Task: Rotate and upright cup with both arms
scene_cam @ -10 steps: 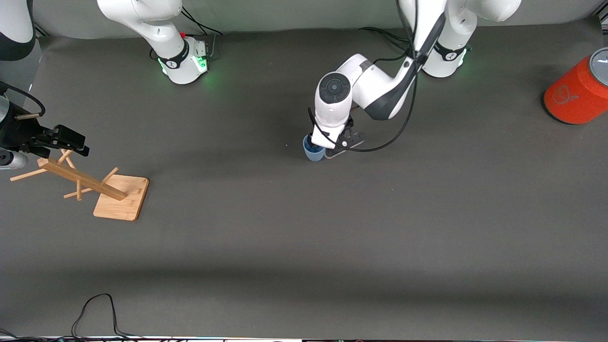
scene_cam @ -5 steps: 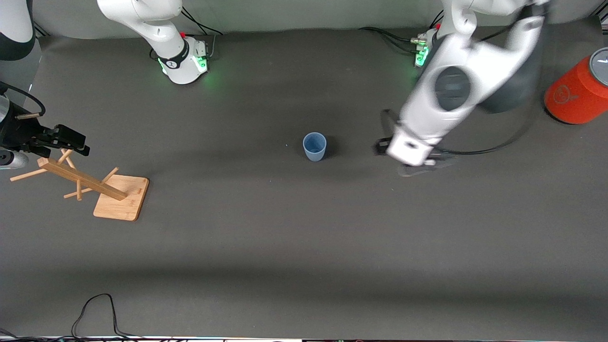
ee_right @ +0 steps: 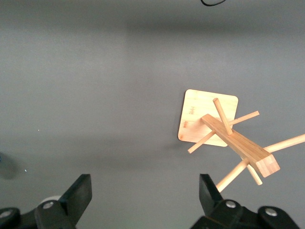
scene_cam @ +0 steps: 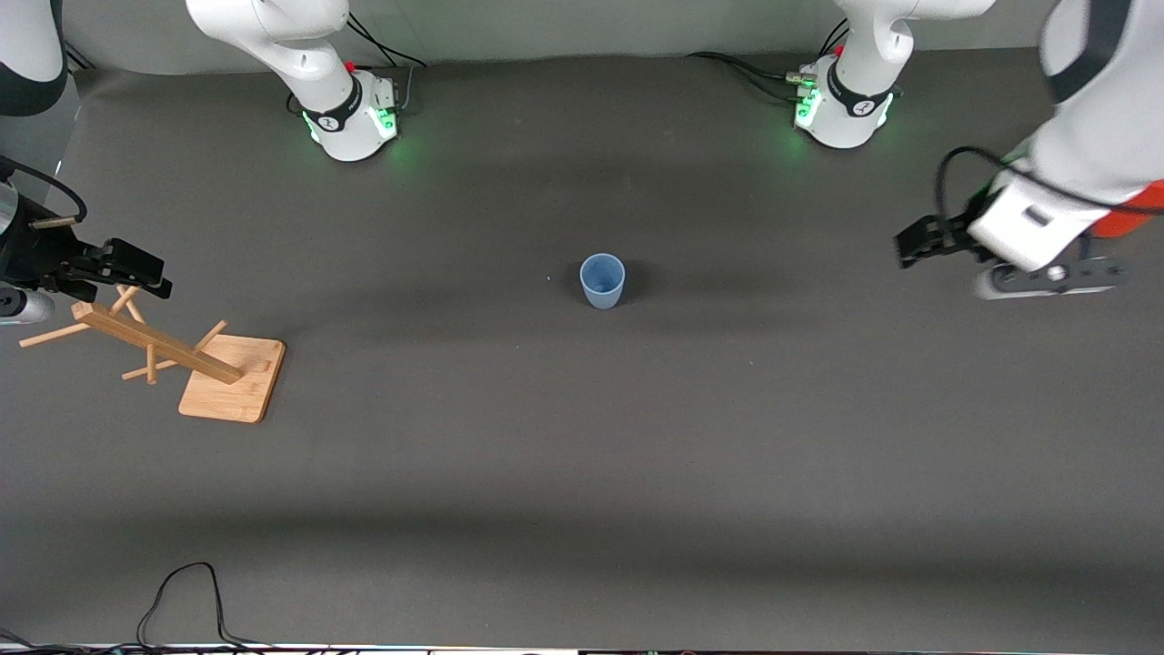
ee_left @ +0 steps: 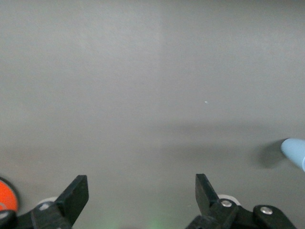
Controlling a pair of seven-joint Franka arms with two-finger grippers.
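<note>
The pale-blue cup (scene_cam: pixel 602 280) stands upright, mouth up, on the dark mat at the middle of the table. Its edge also shows in the left wrist view (ee_left: pixel 295 152). My left gripper (scene_cam: pixel 987 262) is open and empty, up in the air near the left arm's end of the table, well clear of the cup. In the left wrist view the left gripper (ee_left: pixel 141 191) has its jaws wide apart over bare mat. My right gripper (scene_cam: pixel 100 266) is open and empty over the wooden rack, and the right arm waits. In the right wrist view the right gripper (ee_right: pixel 143 191) shows nothing between its jaws.
A wooden peg rack on a square base (scene_cam: pixel 232 377) stands at the right arm's end, also seen in the right wrist view (ee_right: pixel 208 114). An orange can (scene_cam: pixel 1148 196) at the left arm's end is mostly hidden by the left arm. A black cable (scene_cam: pixel 182 591) lies at the near edge.
The left gripper let go of the cup and swung away toward the left arm's end of the table. The cup stays upright in place. The right arm has not moved.
</note>
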